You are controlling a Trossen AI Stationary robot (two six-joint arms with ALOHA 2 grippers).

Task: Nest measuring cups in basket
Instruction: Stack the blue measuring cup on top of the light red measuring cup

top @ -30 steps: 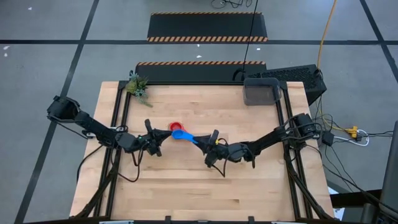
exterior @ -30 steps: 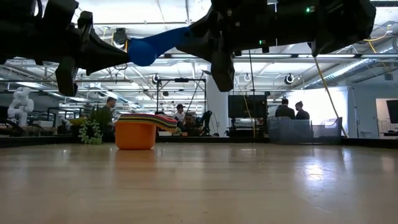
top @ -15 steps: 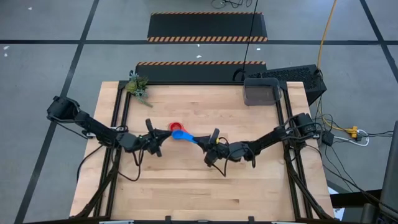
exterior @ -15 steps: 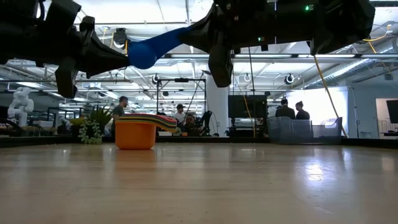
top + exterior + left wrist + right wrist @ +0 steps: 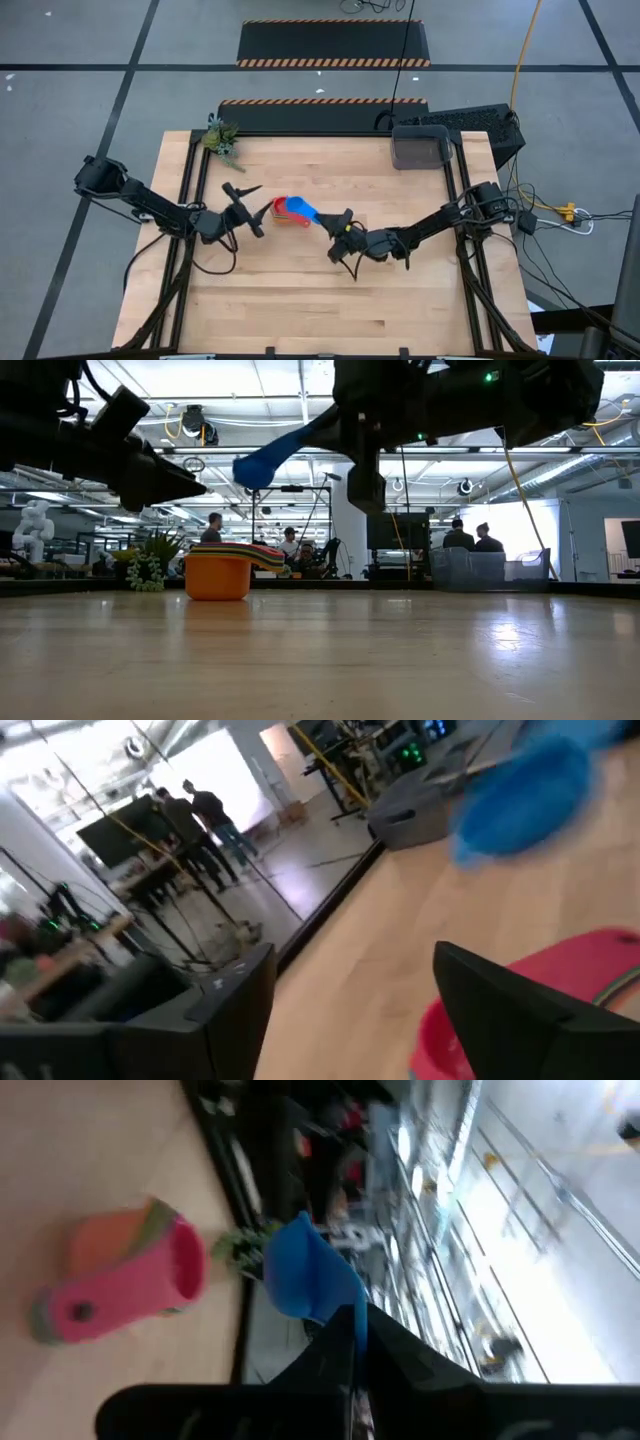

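High view shows the left gripper has just let go with its jaws wide and empty, so the right gripper, clamped on the handle, alone holds the blue cup above the stacked cups, far from the basket.

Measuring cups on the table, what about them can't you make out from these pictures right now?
- Nested stack, low view: only the orange plastic outer cup and thin coloured rim edges show; inner cups are hidden inside it.
- Same stack, high view: the raised blue plastic measuring cup covers part of the red top cup, so a count is impossible.
- Blue cup's handle, right wrist view: buried in the shut right claw.
- Dark grey rectangular basket, high view: its contents are too small to make out.
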